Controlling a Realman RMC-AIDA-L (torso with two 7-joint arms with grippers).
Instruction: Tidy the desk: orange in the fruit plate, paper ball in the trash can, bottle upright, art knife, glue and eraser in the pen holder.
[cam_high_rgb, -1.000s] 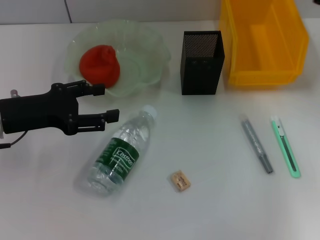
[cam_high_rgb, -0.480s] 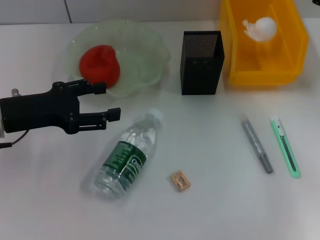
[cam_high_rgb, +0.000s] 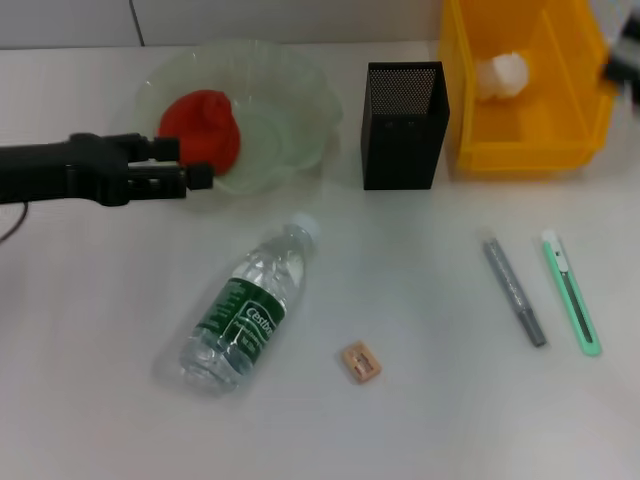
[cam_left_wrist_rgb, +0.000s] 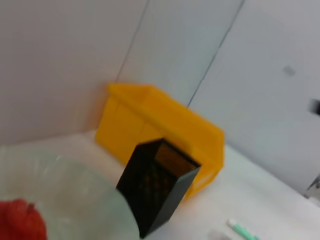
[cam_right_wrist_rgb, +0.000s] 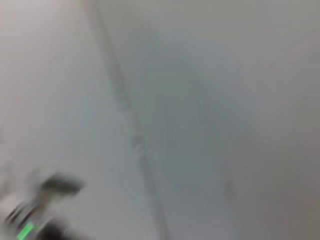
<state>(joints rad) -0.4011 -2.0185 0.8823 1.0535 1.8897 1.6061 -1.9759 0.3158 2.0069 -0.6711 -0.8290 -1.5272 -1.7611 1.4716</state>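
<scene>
The orange (cam_high_rgb: 200, 128) lies in the fruit plate (cam_high_rgb: 290, 100) at the back left; both also show in the left wrist view, the orange (cam_left_wrist_rgb: 20, 222) and the fruit plate (cam_left_wrist_rgb: 75, 200). The paper ball (cam_high_rgb: 500, 75) lies inside the trash can (cam_high_rgb: 525, 150). The bottle (cam_high_rgb: 245, 310) lies on its side in the middle, cap toward the back. The eraser (cam_high_rgb: 360, 362) lies near the front. A grey glue stick (cam_high_rgb: 515, 290) and a green art knife (cam_high_rgb: 572, 293) lie at the right. The pen holder (cam_high_rgb: 403, 125) stands empty. My left gripper (cam_high_rgb: 187, 163) is open and empty at the plate's near rim, beside the orange. My right gripper (cam_high_rgb: 625, 45) is a dark blur at the back right edge.
The pen holder (cam_left_wrist_rgb: 157, 182) stands just in front of the trash can (cam_left_wrist_rgb: 165, 130) in the left wrist view, with the art knife's tip (cam_left_wrist_rgb: 242, 231) at the edge. The right wrist view shows a blurred grey wall.
The paper ball fell into the trash can and settled at its left. My left gripper turned and moved back toward the plate. The bottle rolled slightly. My right arm appeared at the back right edge.
</scene>
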